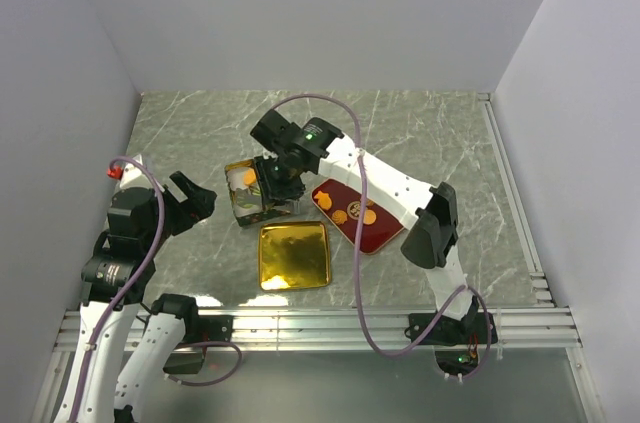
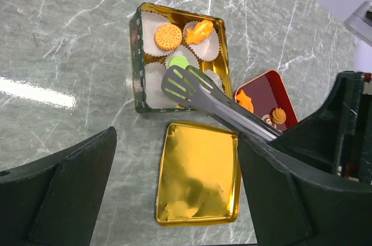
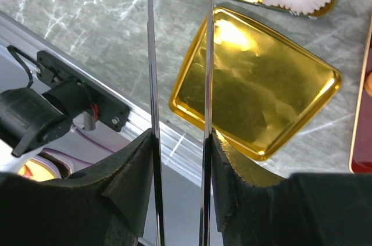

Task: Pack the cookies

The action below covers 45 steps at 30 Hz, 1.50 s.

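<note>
Left wrist view shows you the open tin (image 2: 137, 54) on the marble table (image 2: 70, 31), lined with white paper cups (image 2: 152, 77); a round orange cookie (image 2: 168, 36) sits in one cup at the far side, an irregular orange cookie (image 2: 199, 31) in the cup beside it, and a green cookie (image 2: 180, 61) in a cup nearer the middle. Your right gripper (image 3: 181, 135) is clamped on a pair of metal tongs (image 2: 192, 86), both fingers pressed against the blades; the slotted tips lie over the tin, right at the green cookie; from the right wrist view that cookie sits between the two blade tips, but you cannot tell whether they squeeze it or merely flank it. More cookies (image 1: 355, 211) lie on the red tray (image 1: 385, 238), just to the right of the tin. A gold lid (image 2: 197, 173) lies flat, hollow side up, on the near side of the tin, close to it and to the tray. Your left gripper (image 2: 177, 135) hangs off to the left of the tin and the lid with its fingers (image 2: 64, 193) spread wide, holding nothing.
</note>
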Each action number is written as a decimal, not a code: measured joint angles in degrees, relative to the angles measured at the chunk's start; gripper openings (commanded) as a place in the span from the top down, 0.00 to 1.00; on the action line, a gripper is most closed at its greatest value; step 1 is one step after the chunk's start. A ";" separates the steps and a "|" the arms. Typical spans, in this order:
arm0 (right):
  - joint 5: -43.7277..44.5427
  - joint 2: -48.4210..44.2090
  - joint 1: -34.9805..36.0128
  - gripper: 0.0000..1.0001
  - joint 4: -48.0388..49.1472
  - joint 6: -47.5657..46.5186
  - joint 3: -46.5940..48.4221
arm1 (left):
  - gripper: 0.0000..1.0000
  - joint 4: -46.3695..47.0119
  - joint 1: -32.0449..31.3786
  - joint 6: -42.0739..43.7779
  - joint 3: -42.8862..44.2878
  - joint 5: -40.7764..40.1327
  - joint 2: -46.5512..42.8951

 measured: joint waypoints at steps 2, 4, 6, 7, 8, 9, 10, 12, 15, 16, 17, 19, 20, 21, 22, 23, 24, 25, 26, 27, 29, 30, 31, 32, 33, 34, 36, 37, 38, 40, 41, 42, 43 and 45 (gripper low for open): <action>-0.04 0.39 0.09 0.53 0.46 0.11 0.00 | 0.09 0.02 -0.02 0.00 0.00 0.02 -0.20; -0.04 0.83 0.13 0.53 0.63 0.20 0.00 | 0.09 0.02 0.00 0.00 0.00 0.00 -0.31; -0.02 1.36 0.17 0.53 0.79 0.22 0.00 | 0.09 0.00 -0.02 0.00 0.00 0.02 -0.31; 0.02 1.73 0.17 0.53 0.85 0.20 0.00 | 0.09 0.02 -0.02 0.00 0.00 0.02 -0.31; 0.02 2.12 0.17 0.53 0.94 0.17 0.00 | 0.09 0.02 -0.02 0.00 0.00 0.02 -0.31; 0.02 2.69 0.17 0.53 0.98 0.17 0.00 | 0.09 0.02 -0.02 0.00 0.00 0.02 -0.31; 0.09 3.10 0.17 0.52 1.03 0.20 0.00 | 0.09 0.02 -0.02 0.00 0.00 0.02 -0.31; 0.26 4.22 0.17 0.52 1.09 0.20 0.00 | 0.09 0.02 -0.02 0.00 0.00 0.02 -0.31; 0.44 5.38 0.17 0.51 1.07 0.20 0.00 | 0.09 0.00 -0.02 0.00 0.00 0.02 -0.31; 0.48 5.51 0.17 0.50 1.09 0.17 0.00 | 0.09 0.02 -0.02 0.00 0.00 0.02 -0.31; 0.55 5.51 0.17 0.50 1.09 0.20 0.00 | 0.09 0.02 -0.02 0.00 0.00 0.02 -0.31; 0.72 5.53 0.17 0.49 1.03 0.20 0.17 | 0.09 0.02 -0.02 0.00 0.00 0.02 -0.31; 0.85 5.62 0.15 0.48 1.05 0.20 0.48 | 0.09 0.02 -0.02 0.00 0.00 0.02 -0.31; 0.92 5.73 0.15 0.48 1.05 0.20 0.81 | 0.09 0.02 -0.02 0.00 0.00 0.02 -0.31; 0.96 5.75 0.15 0.47 1.07 0.20 1.05 | 0.09 0.02 -0.02 0.00 0.00 0.02 -0.31; 1.03 5.75 0.11 0.47 1.05 0.20 1.40 | 0.09 0.02 -0.02 0.00 0.00 0.02 -0.31; 1.14 5.75 0.11 0.46 1.09 0.22 1.73 | 0.09 0.02 -0.02 0.00 0.00 0.02 -0.31; 1.25 5.75 0.11 0.45 1.11 0.20 1.99 | 0.09 0.02 -0.02 0.00 0.00 0.02 -0.31; 1.36 5.75 0.09 0.45 1.11 0.22 2.34 | 0.09 0.02 -0.02 0.00 0.00 0.02 -0.31; 1.42 5.75 -0.02 0.44 1.14 0.20 2.64 | 0.09 0.02 -0.02 0.00 0.00 0.02 -0.31; 1.60 5.75 -0.15 0.44 1.14 0.22 3.02 | 0.09 0.02 -0.02 0.00 0.00 0.02 -0.31; 1.75 5.75 -0.17 0.44 1.07 0.22 3.21 | 0.09 0.02 -0.02 0.00 0.00 0.02 -0.31; 1.81 5.79 -0.22 0.44 1.07 0.22 3.34 | 0.09 0.02 -0.02 0.00 0.00 0.02 -0.28; 1.88 5.79 -0.26 0.44 1.07 0.20 3.50 | 0.09 0.02 -0.02 0.00 0.00 0.02 -0.28; 2.05 5.79 -0.31 0.44 1.01 0.22 3.69 | 0.09 0.02 -0.02 0.00 0.00 0.02 -0.28; 2.23 5.79 -0.39 0.44 0.98 0.20 3.89 | 0.09 0.02 -0.02 0.00 0.00 0.02 -0.28; 2.69 5.79 -0.57 0.44 0.74 0.20 4.48 | 0.09 0.02 -0.02 0.00 0.00 0.02 -0.28; 3.06 5.62 -0.68 0.44 0.72 0.17 4.57 | 0.09 0.02 -0.02 0.00 0.00 0.02 -0.28; 3.61 5.38 -0.85 0.44 0.55 0.15 4.57 | 0.09 0.02 -0.02 0.00 0.00 0.02 -0.28; 4.37 4.35 -1.27 0.44 0.22 0.11 4.11 | 0.09 0.02 -0.02 0.00 0.00 0.02 -0.28; 5.09 3.26 -1.57 0.44 0.28 -0.04 3.17 | 0.09 0.02 -0.02 0.00 0.00 0.02 -0.28; 5.81 1.40 -1.95 0.45 0.50 -0.17 1.25 | 0.09 0.02 -0.02 0.00 0.00 0.02 -0.28; 6.58 -0.50 -2.29 0.45 0.61 -0.28 -0.70 | 0.09 0.02 -0.02 0.00 0.00 0.02 -0.28; 8.48 -5.86 -3.19 0.45 0.26 -0.59 -5.99 | 0.09 0.02 0.00 0.00 0.00 0.02 -0.28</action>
